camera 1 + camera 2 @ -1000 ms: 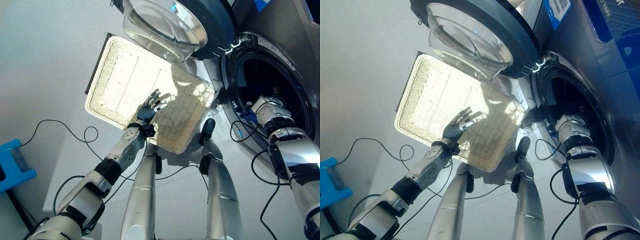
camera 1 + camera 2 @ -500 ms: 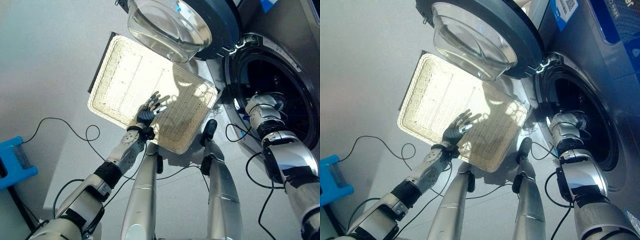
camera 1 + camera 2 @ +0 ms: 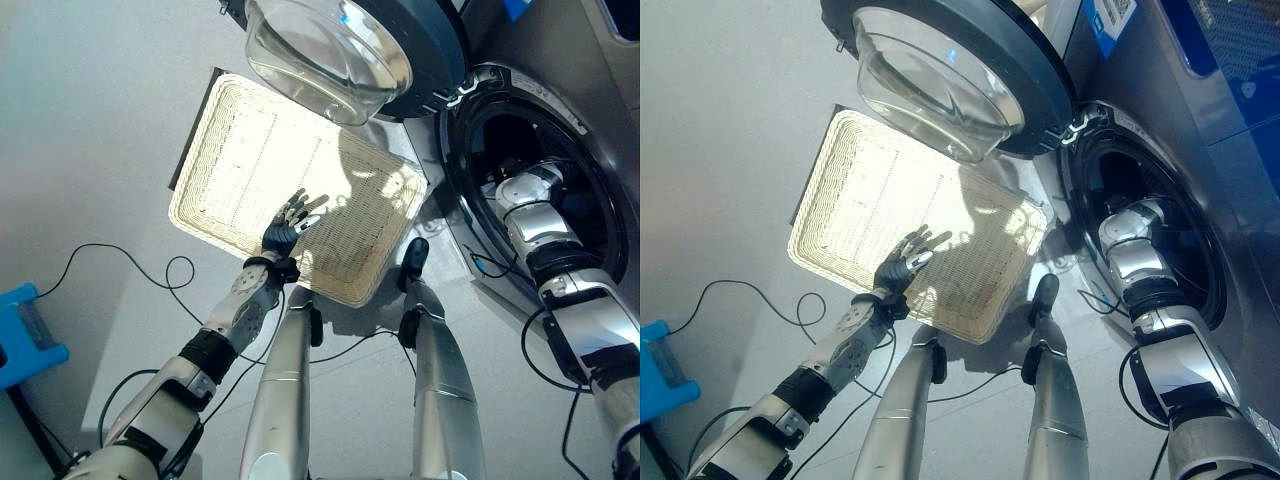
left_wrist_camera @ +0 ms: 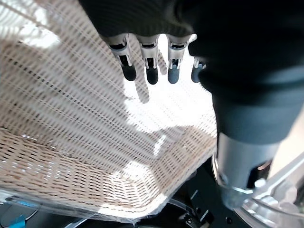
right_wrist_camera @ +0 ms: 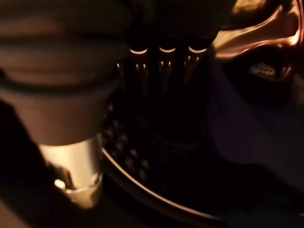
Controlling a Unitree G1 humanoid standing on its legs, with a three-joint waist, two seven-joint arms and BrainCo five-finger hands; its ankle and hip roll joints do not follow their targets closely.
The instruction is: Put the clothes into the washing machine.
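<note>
The washing machine (image 3: 560, 60) stands at my right with its round door (image 3: 340, 50) swung open over the floor. My right arm (image 3: 535, 215) reaches into the dark drum (image 3: 500, 130). My right hand (image 5: 164, 61) is inside it, in deep shadow. A dim folded shape (image 5: 247, 128) lies beside the hand, too dark to identify. The wicker basket (image 3: 200, 215) lies on the floor before the machine, its woven bottom bare. My left hand (image 3: 283, 228) hovers open over the basket's near part, fingers (image 4: 149, 71) spread and holding nothing.
The glass bulge of the door (image 3: 930, 80) overhangs the basket's far edge. A blue box (image 3: 25, 335) sits on the floor at the far left. Grey floor lies open to the left of the basket.
My right arm has pushed further up into the drum. My left hand has drifted slightly left over the basket and stays open. The camera has shifted a little.
</note>
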